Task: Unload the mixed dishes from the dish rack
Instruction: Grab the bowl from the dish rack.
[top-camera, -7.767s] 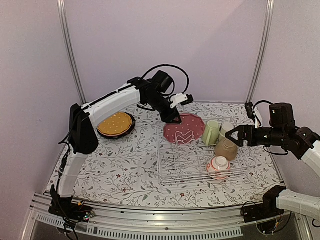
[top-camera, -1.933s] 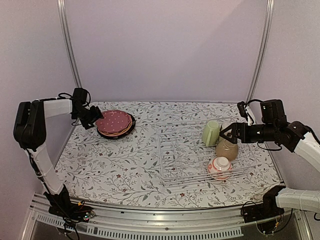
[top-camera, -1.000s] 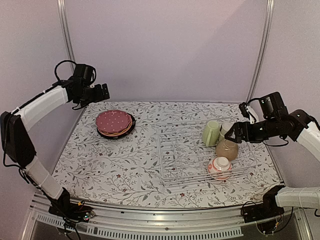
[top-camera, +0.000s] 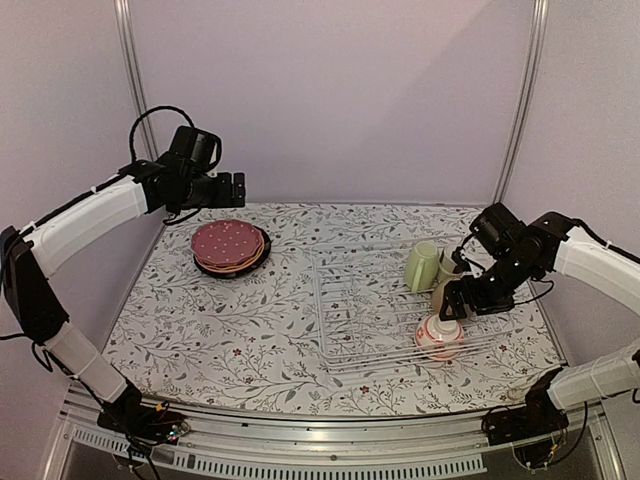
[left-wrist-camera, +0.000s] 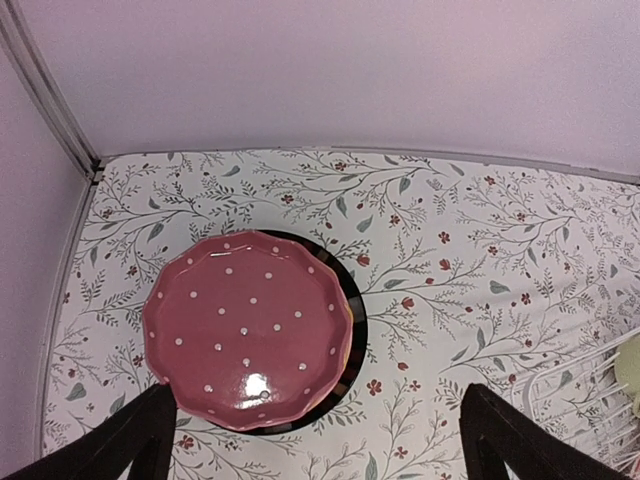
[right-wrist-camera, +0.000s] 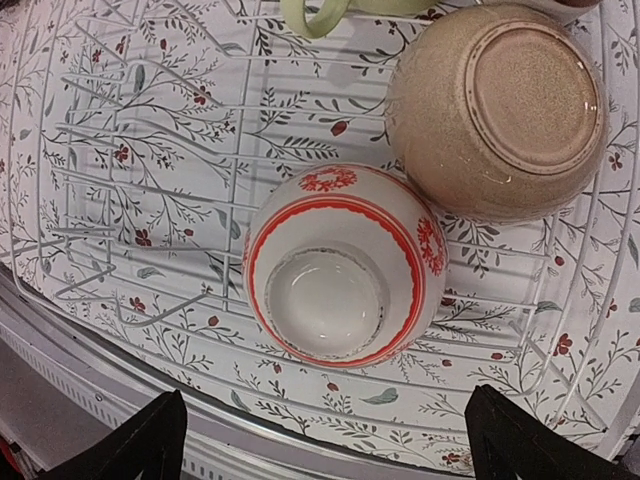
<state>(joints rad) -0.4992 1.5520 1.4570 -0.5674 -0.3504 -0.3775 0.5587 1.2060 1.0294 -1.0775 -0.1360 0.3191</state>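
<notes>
The white wire dish rack (top-camera: 365, 315) holds an upside-down white-and-red patterned bowl (top-camera: 437, 336) (right-wrist-camera: 345, 275), an upside-down tan bowl (right-wrist-camera: 495, 105) and a pale green cup (top-camera: 421, 266). My right gripper (top-camera: 460, 302) (right-wrist-camera: 335, 445) hovers open just above the patterned bowl, touching nothing, and hides most of the tan bowl in the top view. At back left the maroon dotted plate (top-camera: 228, 243) (left-wrist-camera: 245, 325) tops a stack on a dark-rimmed plate (left-wrist-camera: 355, 335). My left gripper (top-camera: 233, 188) (left-wrist-camera: 320, 450) hangs open and empty above that stack.
The rack's left half is bare wire with upright prongs (right-wrist-camera: 150, 200). A floral tablecloth (top-camera: 230, 320) covers the table. The metal front rail (top-camera: 320, 440) runs close below the rack, and the back wall stands just behind the plate stack.
My right arm has swung down and left, from beside the cups to over the patterned bowl. My left arm has moved right, toward the plate stack. No dish has moved.
</notes>
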